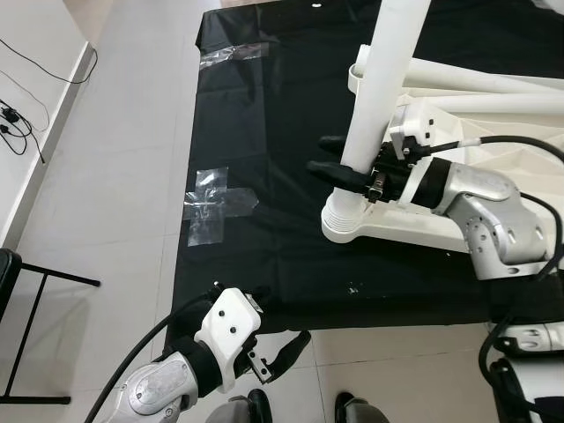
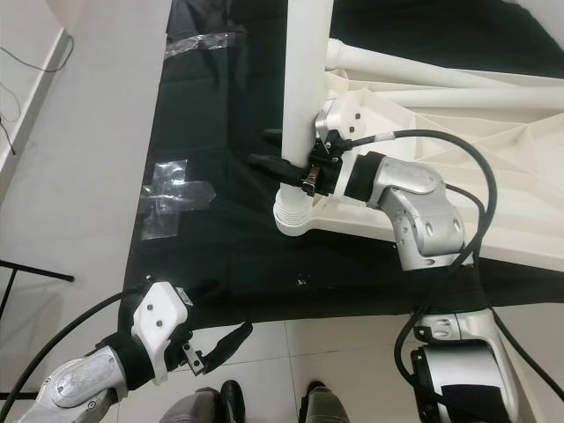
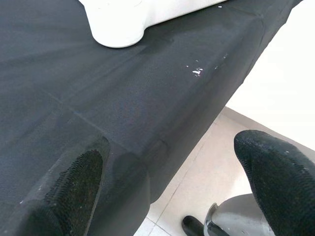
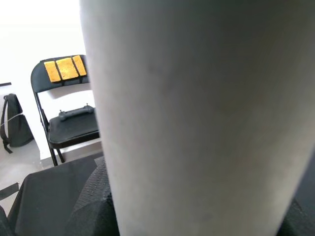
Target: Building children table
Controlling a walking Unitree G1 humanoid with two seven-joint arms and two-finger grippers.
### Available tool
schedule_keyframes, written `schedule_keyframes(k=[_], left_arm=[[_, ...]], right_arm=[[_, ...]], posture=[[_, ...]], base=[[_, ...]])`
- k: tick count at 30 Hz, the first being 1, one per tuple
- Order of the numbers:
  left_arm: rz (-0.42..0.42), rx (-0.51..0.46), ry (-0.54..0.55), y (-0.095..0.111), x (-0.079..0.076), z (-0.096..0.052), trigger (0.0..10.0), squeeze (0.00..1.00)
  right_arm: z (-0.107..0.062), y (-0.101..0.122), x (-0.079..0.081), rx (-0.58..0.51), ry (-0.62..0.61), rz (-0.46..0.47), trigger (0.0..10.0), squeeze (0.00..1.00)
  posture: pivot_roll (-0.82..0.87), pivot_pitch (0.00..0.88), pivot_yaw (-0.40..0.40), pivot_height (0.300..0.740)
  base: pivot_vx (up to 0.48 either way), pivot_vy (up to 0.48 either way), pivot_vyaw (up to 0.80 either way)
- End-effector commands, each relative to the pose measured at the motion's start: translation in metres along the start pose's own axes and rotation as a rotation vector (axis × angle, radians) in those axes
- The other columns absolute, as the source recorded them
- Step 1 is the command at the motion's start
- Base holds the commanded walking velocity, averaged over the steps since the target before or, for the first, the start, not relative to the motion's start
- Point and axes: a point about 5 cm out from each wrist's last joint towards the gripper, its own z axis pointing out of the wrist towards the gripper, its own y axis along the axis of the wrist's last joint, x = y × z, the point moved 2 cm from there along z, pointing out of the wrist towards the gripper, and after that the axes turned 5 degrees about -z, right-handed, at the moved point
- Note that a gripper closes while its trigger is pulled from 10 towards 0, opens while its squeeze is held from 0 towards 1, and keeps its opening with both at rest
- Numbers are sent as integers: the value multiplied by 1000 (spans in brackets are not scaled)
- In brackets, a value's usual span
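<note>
Here, the right gripper [image 1: 339,156] clasps the upright white table leg [image 1: 381,84] above the black cloth [image 1: 264,247], while the left gripper [image 1: 280,348] hangs spread.

The upright white leg [image 1: 377,97] stands in its socket [image 1: 345,220] at the corner of the overturned white tabletop [image 1: 493,167], and the right gripper [image 1: 339,163] is clamped round it, so that corner is crowded on the robot's right. More white legs [image 1: 476,84] lie across the tabletop behind. To the left of the leg the black cloth [image 1: 264,132] lies flat and open, with only strips of clear tape [image 1: 211,204] on it. The left gripper [image 1: 269,352] hangs open over the cloth's near edge, with bare tiled floor [image 1: 123,159] to its left. A black frame [image 1: 35,291] stands at the far left.
</note>
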Motion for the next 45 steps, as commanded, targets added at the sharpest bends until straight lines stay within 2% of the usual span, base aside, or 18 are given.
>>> schedule_keyframes(k=[1,3,6,10,15,21,28,31,32,34,35,36,37,38,39,40,45], left_arm=[[-12,29,-3,-5,-1,-3,10000,0],[-13,29,-3,-5,-1,-3,10000,0],[-14,29,-4,-5,-1,-3,10000,0],[-15,29,-6,-5,-2,-3,10000,0],[-15,29,-7,-5,-3,-3,10000,0],[-17,28,-4,-6,-3,-2,10000,0],[-18,28,-4,-6,-4,-3,10000,0],[-19,29,-6,-7,-3,-2,10000,0],[-19,29,-6,-7,-3,-2,10000,0],[-19,29,-5,-7,-4,-3,10000,0],[-19,29,-5,-7,-4,-3,10000,0],[-19,30,-4,-7,-3,-3,10000,0],[-18,30,-4,-8,-3,-3,10000,0],[-18,30,-4,-8,-3,-3,10000,0],[-18,30,-2,-8,-3,-3,10000,0],[-17,30,2,-8,-2,-3,10000,0],[-13,29,2,-9,0,-1,10000,0]], right_arm=[[1,-11,11,38,55,30,10000,0],[3,-12,17,40,84,32,10000,0],[10,-12,36,40,169,24,10000,0],[14,-11,48,38,220,17,10000,0],[17,-14,52,47,224,-3,10000,0],[22,-16,46,61,139,-37,10000,0],[22,-21,53,70,106,-16,10000,0],[20,-32,50,130,-17,17,10000,0],[20,-32,50,130,-17,17,10000,0],[22,-46,50,206,-169,77,10000,0],[22,-46,50,206,-169,77,10000,0],[18,-60,42,296,-416,97,10000,0],[7,-72,39,367,-662,159,10000,0],[7,-72,39,367,-662,159,10000,0],[-1,-80,47,418,-775,165,10000,0],[-2,-87,67,441,-814,240,10000,0],[15,-83,79,404,-773,260,10000,0]], posture=[[-11,315,65,740],[-11,315,65,740],[-11,314,65,740],[-12,306,61,740],[-11,301,57,740],[-14,296,53,740],[-17,293,58,740],[-19,290,57,740],[-19,290,57,740],[-20,289,50,740],[-20,289,50,740],[-22,287,45,740],[-22,287,45,740],[-22,287,45,740],[-20,285,44,740],[-26,283,46,740],[-25,268,46,740]], base=[[0,0,0],[0,0,0],[0,0,0],[0,0,0],[0,0,0],[0,0,0],[0,0,0],[0,0,0],[0,0,0],[0,0,0],[0,0,0],[0,0,0],[0,0,0],[0,0,0],[0,0,0],[0,0,0],[0,0,0]])
